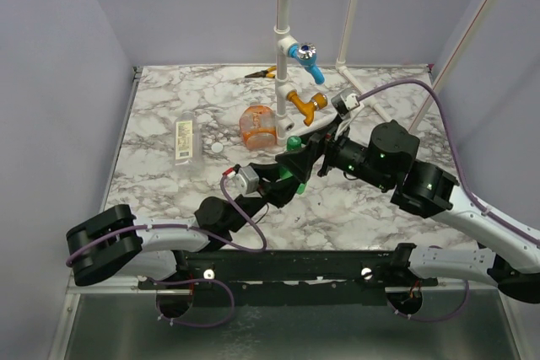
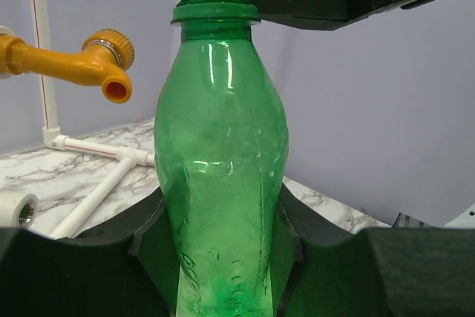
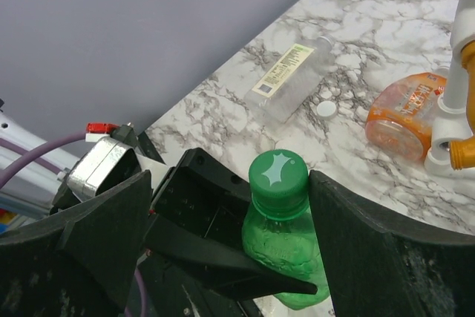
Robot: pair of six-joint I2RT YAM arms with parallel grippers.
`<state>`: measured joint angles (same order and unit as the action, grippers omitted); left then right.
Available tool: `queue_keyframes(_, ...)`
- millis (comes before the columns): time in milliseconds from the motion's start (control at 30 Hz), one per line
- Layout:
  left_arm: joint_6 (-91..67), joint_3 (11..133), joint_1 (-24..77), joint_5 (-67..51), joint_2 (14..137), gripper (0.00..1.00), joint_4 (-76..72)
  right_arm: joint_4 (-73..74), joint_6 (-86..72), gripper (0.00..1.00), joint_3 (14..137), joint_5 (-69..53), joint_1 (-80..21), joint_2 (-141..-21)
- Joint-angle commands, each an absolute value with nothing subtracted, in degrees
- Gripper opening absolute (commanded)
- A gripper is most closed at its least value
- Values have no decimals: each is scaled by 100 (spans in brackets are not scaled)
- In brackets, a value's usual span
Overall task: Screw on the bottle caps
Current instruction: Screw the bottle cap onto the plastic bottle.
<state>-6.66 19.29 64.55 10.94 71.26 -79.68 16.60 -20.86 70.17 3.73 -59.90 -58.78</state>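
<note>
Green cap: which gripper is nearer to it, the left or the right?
Right. The right gripper stands open around the green cap; the left gripper clamps the green bottle lower down.

Plain pale lavender-grey walls [image 1: 169, 6] are closing in the white, grey-veined marble-pattern worktop [image 1: 169, 200] on the left, rear and right. Light is falling evenly, throwing only faint shadows. A brushed grey metal ledge [image 1: 295, 335] is running along the near edge, below the worktop.
</note>
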Motion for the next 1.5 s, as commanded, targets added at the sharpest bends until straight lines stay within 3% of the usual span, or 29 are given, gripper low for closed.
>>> queue_keyframes(0,-766,1985,6346,1052,7027,0,-7744,1794,-2093,88,6962,369,-6084,-5670)
queue_keyframes(567,-660,2060,6354,461,6536,0,-6975,1951,-2410,89,7049,1835,-6083,-5665)
queue_keyframes(1467,-888,2320,6558,105,6882,0,-6996,1557,-2432,89,7189,819,-6083,-6126)
